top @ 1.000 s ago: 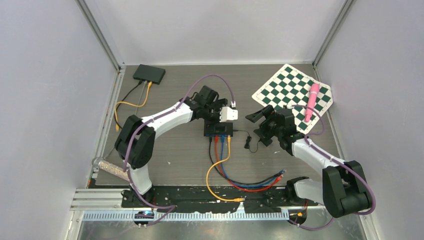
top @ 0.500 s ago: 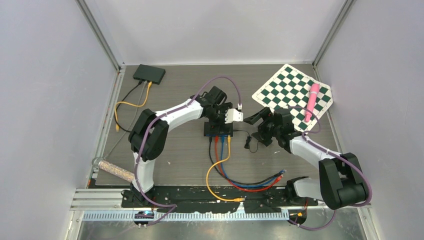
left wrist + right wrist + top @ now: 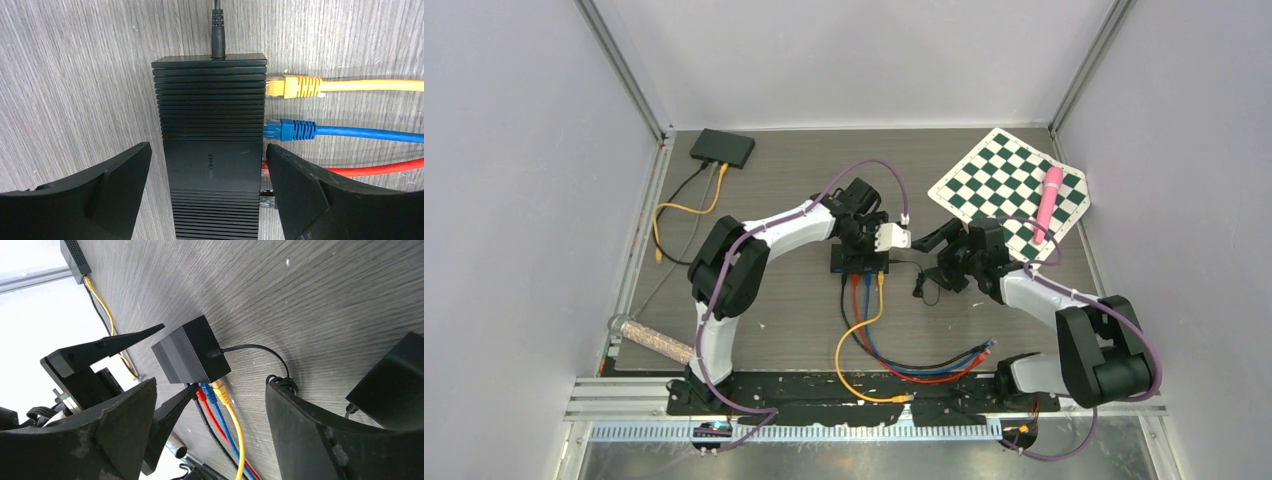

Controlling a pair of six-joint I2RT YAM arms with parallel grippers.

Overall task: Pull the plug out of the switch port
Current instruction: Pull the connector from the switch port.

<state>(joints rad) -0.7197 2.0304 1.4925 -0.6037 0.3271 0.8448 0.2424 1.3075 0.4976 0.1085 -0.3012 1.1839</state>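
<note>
**Both grippers open at the switch, no plug held yet**

The switch [image 3: 212, 150] sits mid-tabletop [image 3: 754, 300], with the cables leaving its near side. The left gripper [image 3: 207, 149] is spread wide and straddles the switch body, one jaw on each side, neither clearly touching. The right gripper [image 3: 210, 387] is also spread and holds nothing, just right of the switch and close to the left one. The yellow plug [image 3: 292, 86] and blue plug [image 3: 295, 130] are seated. The red cable [image 3: 370, 169] runs in beside one left jaw, its plug mostly hidden.

Risks:
- The left jaws could close on the red plug instead of the case.
- The switch could slide or tip if it is pulled while loosely pinned.
- A latch left unpressed would jam the plug.
- The grippers could collide.
- The right gripper could snag the power lead [image 3: 250, 347].
</note>
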